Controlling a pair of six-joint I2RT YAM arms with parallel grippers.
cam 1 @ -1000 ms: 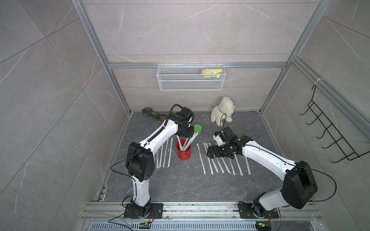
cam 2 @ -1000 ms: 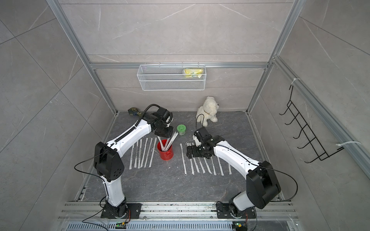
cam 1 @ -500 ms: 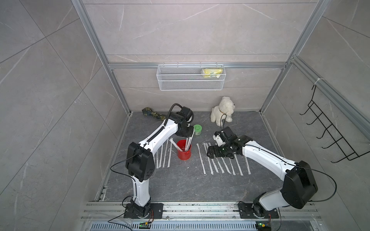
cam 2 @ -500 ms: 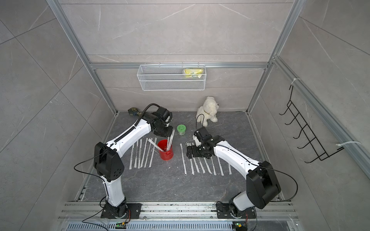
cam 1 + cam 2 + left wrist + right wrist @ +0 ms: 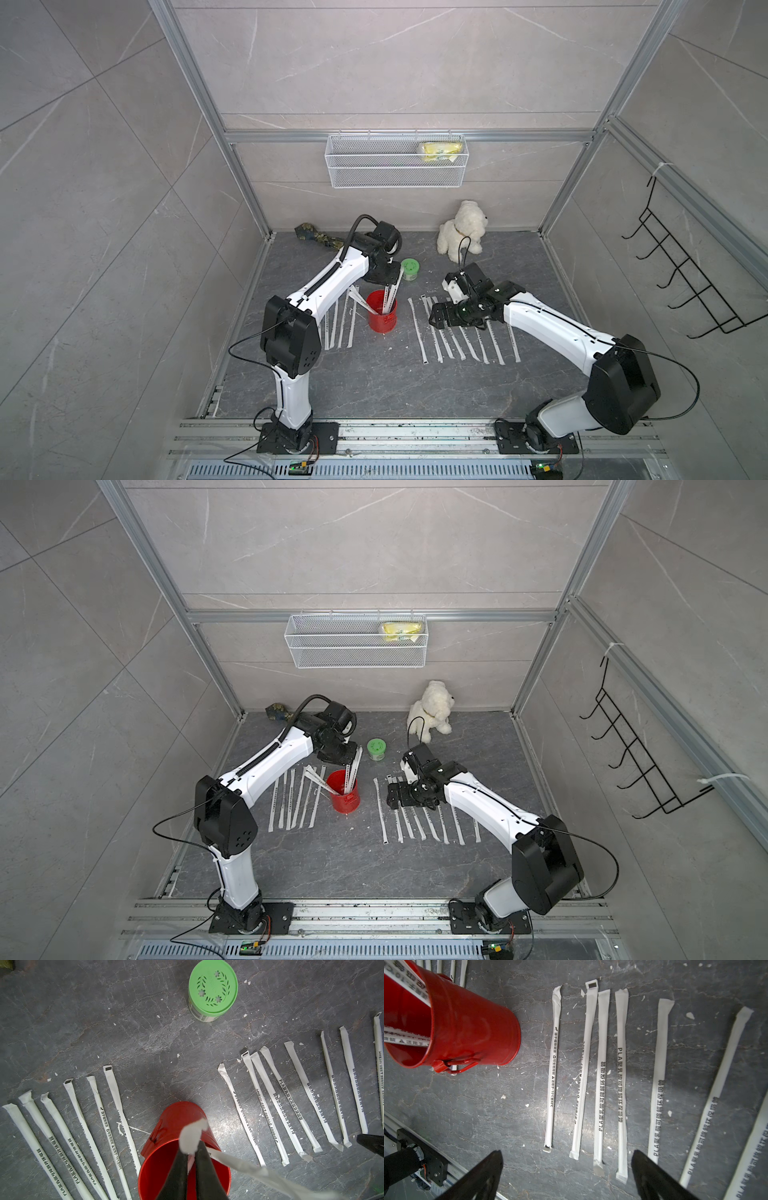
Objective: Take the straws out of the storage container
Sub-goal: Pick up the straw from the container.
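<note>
Left gripper (image 5: 192,1152) has clamped down since a second ago. It was a bit wider over the red can (image 5: 382,316), and now its jaws are pinching the top end of one straw (image 5: 193,1136). The bunch in the can has shifted too: it was fanned out, now one leaning straw (image 5: 361,300) flops over the rim toward 10 o'clock, while the pinched one stands nearly upright, tipped toward 1 o'clock. So I'd say the grab is made and a straight lift comes next.

The can sits mid-floor with one row of straws (image 5: 107,1126) at its 9 o'clock and another row (image 5: 601,1084) at its 3 o'clock, so most of the job looks done — just a few left inside. Right gripper (image 5: 566,1153) hovers over the 3 o'clock row, jaws spread wide, holding nothing. A green-lidded jar (image 5: 409,268) sits near the can at 1 o'clock.
</note>
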